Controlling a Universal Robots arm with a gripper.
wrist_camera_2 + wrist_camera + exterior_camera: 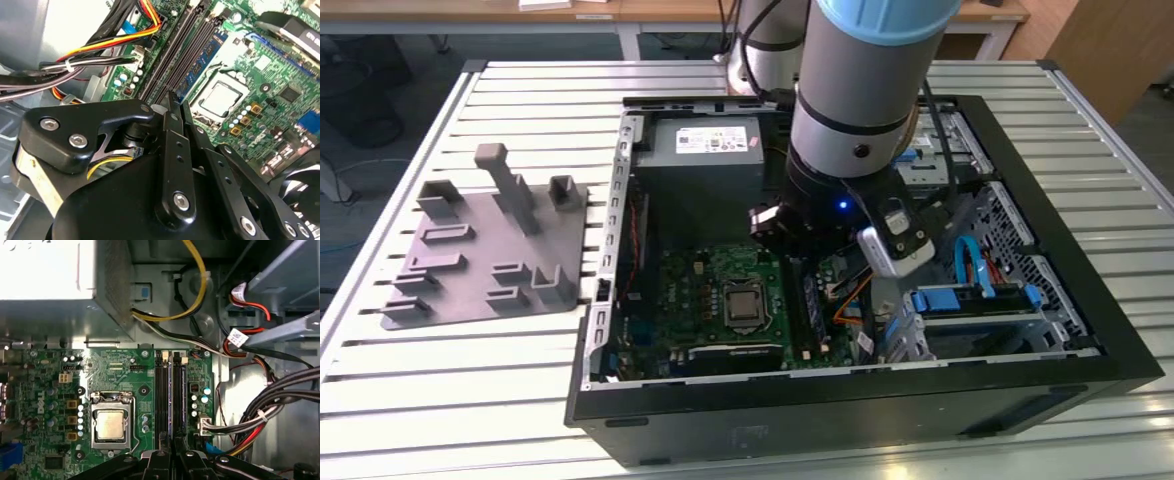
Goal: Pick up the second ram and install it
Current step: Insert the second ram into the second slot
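The second ram (171,395) is a thin dark stick with a bluish tint. It stands on edge along the black memory slots (161,390) of the green motherboard (125,370). In the second wrist view its side with small blue patches (206,57) runs straight toward my fingertips. My gripper (171,440) is down inside the open computer case (1067,370). Its two black fingers (172,107) are pinched together on the near end of the stick. How deep the stick sits in its slot is hidden.
The processor socket (110,423) lies beside the slots. Bundled cables (260,415) and the drive cage with blue latches (961,298) crowd the other side. The power supply (700,145) sits at the case's back. A grey tray with upright posts (480,250) rests at the exterior view's left.
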